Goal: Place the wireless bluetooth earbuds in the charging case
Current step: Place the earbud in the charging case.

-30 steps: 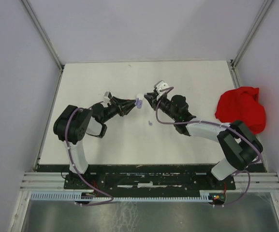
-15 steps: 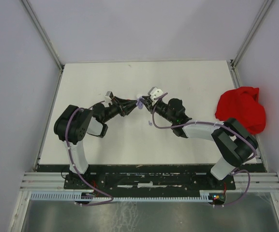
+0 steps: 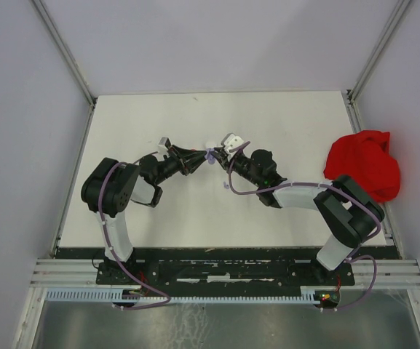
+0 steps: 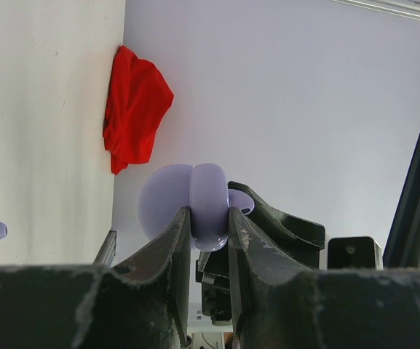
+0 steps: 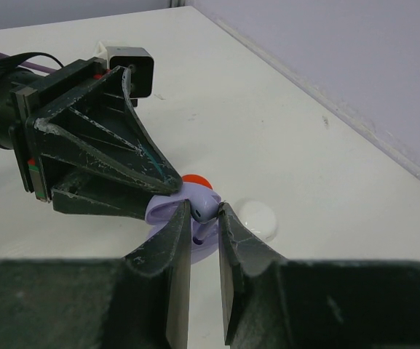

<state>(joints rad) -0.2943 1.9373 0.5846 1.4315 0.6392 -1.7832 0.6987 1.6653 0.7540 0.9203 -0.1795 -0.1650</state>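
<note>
Since a second ago my right arm has swung leftward, so its tips now meet my left ones over the middle of the table. Furthest left, my left pincer is clenched on the one purple charging case, which is opened up. One purple earbud lies loose on the table just below the meeting point. Next, my right pincer grips a second purple earbud, held right against the case. One pale round disc sits just beside them, and one red cloth lies far right.
</note>
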